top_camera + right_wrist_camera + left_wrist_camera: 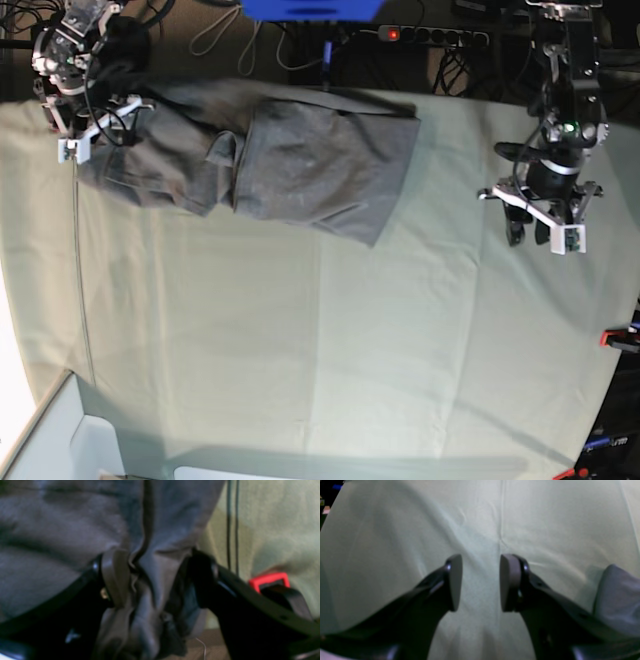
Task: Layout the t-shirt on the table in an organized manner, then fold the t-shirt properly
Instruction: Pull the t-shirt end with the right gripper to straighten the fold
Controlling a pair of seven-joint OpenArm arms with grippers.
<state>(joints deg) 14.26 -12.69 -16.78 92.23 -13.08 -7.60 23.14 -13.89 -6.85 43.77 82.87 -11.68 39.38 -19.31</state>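
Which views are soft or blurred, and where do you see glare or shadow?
Left wrist: soft focus, the left gripper dark against the pale table. Right wrist: dim and blurred, the t-shirt bunched between the right gripper fingers. Base: sharpest, with white glare at the lower left edge and shadow along the bottom of the table.

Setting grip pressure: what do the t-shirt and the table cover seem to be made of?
The t-shirt: soft, matte dark grey knit, probably cotton; it bunches in limp folds between the right pincer fingers. The table cover: thin, matte pale green woven cloth, showing fine creases.
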